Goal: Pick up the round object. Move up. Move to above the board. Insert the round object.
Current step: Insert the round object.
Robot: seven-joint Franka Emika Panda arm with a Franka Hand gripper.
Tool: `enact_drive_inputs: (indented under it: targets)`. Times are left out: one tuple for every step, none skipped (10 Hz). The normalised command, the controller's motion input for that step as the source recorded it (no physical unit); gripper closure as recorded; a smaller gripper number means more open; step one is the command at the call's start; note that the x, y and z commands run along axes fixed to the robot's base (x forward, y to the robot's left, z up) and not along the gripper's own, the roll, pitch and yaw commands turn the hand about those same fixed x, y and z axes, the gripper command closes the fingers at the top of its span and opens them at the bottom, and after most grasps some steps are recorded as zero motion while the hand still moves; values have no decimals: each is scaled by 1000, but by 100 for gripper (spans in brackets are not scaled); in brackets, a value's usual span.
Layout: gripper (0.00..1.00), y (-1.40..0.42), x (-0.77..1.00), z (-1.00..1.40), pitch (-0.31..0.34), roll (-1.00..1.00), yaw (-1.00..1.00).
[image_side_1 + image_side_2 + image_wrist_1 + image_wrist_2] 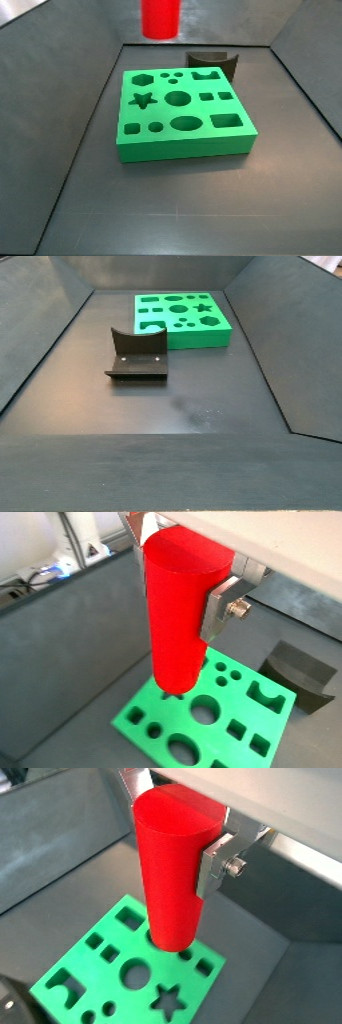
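Red round object (177, 612) held upright in the gripper (187, 597), silver fingers (221, 607) closed on its upper sides. Peg hangs above the green board (214, 717), lower end clear of the holed top in both wrist views. Dark fixture (135, 353) stands on the floor just beside the board.

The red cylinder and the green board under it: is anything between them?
Nothing: in both wrist views the red cylinder, held upright in the gripper, hangs over the green board, with only open air under its lower end.

A dark grey floor (201, 406) with sloped grey walls (54, 90); beside the green board, a dark fixture (136, 354) stands.
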Motion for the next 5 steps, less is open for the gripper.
enact_drive_inputs:
  targets:
    - [100,360,394,-1000,0,129,-89]
    - [100,280,520,-1000,0,47,-149]
    - [100,194,491,-1000,0,0,-200]
    - [100,206,346,-1000,-10,0,-231]
    - [100,200,169,-969,-59,0,-446]
